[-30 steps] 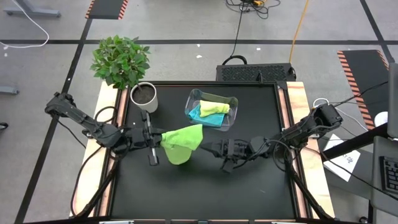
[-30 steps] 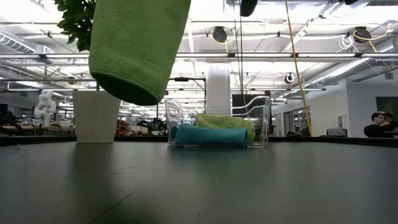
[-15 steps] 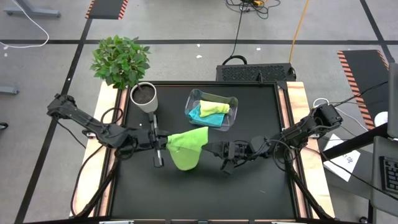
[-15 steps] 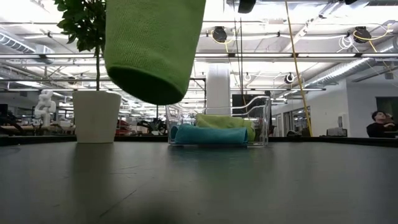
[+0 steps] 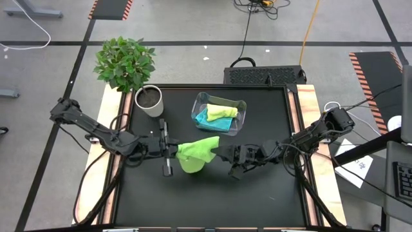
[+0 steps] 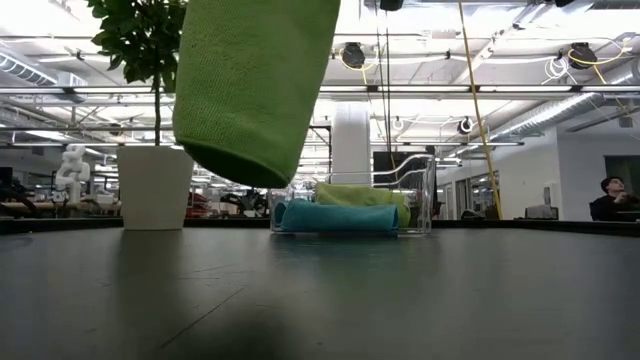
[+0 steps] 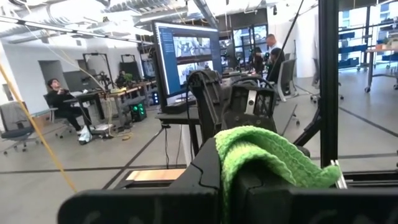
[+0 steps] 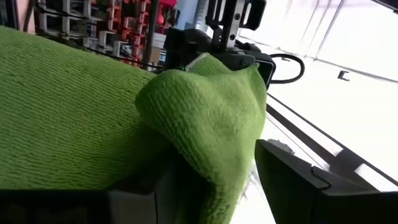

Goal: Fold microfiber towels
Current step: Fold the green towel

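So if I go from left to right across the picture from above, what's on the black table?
White plant pot → left gripper, shut on the bright green towel → right gripper at the towel's other edge. The clear bin of folded towels overlaps these, so I leave it out.

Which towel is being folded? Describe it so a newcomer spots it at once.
Start at the black table. Above its middle, the left gripper holds up the bright green microfiber towel. Unlike the folded turquoise towel and pale yellow-green towel, it hangs outside the clear plastic bin.
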{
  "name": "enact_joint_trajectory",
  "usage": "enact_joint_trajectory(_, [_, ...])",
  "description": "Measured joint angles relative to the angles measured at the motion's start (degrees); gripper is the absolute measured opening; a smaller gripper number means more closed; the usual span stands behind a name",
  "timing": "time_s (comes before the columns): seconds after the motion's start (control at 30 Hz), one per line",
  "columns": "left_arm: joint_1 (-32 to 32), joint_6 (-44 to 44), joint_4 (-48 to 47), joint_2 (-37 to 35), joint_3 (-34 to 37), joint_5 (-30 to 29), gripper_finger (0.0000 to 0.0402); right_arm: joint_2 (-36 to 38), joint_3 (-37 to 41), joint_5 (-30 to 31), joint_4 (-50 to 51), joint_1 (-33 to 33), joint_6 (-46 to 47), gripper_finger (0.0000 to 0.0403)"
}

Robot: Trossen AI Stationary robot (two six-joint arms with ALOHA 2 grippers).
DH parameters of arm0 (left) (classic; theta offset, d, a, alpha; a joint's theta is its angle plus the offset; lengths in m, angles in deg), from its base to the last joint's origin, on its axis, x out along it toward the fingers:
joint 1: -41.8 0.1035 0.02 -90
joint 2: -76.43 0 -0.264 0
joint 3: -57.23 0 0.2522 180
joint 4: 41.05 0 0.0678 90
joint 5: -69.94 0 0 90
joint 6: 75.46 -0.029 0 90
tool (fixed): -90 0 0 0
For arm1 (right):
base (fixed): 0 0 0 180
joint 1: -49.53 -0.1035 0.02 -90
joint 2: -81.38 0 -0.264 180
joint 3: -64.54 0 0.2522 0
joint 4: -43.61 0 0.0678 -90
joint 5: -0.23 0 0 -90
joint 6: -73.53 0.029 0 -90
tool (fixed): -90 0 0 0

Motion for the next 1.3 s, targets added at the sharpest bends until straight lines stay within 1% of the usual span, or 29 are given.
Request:
enact_joint_trajectory(0.23, [1.21, 0.14, 1.60, 0.85, 0.00, 0.99, 0.0000, -0.01, 0.00, -1.21, 1.13, 0.00, 2.72, 0.0182])
enact_joint_trajectory(0.37, [2.08, 0.98, 1.46, 0.85, 0.00, 2.46, 0.0000, 0.00, 0.00, -1.28, 1.09, -0.24, 3.41, 0.0162])
enact_joint_trajectory(0.57, [2.98, 1.42, 1.64, 1.13, 0.00, 2.97, 0.0000, -0.01, 0.00, -1.29, 2.12, -0.50, 4.69, 0.0104])
enact_joint_trajectory(0.67, [3.11, 1.40, 1.04, 1.27, 0.00, 3.00, 0.0000, -0.02, 0.00, -1.32, 1.69, -1.03, 6.94, 0.0061])
enact_joint_trajectory(0.73, [3.13, 1.11, 0.80, 1.27, 0.00, 3.00, 0.0000, 0.00, 0.00, -1.33, 0.00, -1.48, 9.81, 0.0026])
enact_joint_trajectory(0.8, [3.13, 0.75, -0.72, 1.24, 0.00, 2.95, 0.0000, 0.00, 0.00, -1.31, -2.80, -2.03, 11.76, 0.0007])
enact_joint_trajectory(0.9, [3.08, 0.64, -3.58, 0.96, 0.02, 2.22, 0.0000, 0.98, -0.20, -1.00, -4.78, -3.01, 12.96, 0.0006])
enact_joint_trajectory(1.0, [3.10, 1.10, -5.13, 0.59, 0.00, 1.80, 0.0001, 2.90, -1.92, 2.49, -3.14, -3.83, 16.63, 0.0002])
enact_joint_trajectory(1.07, [2.91, 0.84, -6.16, 0.64, 0.01, 1.90, 0.0004, 4.67, -3.60, 4.31, 1.73, -3.89, 20.96, 0.0002])
enact_joint_trajectory(1.17, [2.55, -0.18, -6.61, 0.70, 0.02, 2.86, 0.0016, 6.25, -5.40, 4.84, 11.59, -3.84, 25.49, 0.0001])
enact_joint_trajectory(1.23, [2.39, -0.68, -7.01, 0.68, 0.02, 2.98, 0.0025, 6.15, -6.28, 5.13, 13.87, -3.85, 27.30, 0.0001])
enact_joint_trajectory(1.3, [2.03, -1.56, -7.85, 0.69, 0.02, 3.69, 0.0036, 6.20, -6.95, 6.16, 14.06, -3.89, 27.56, 0.0001])
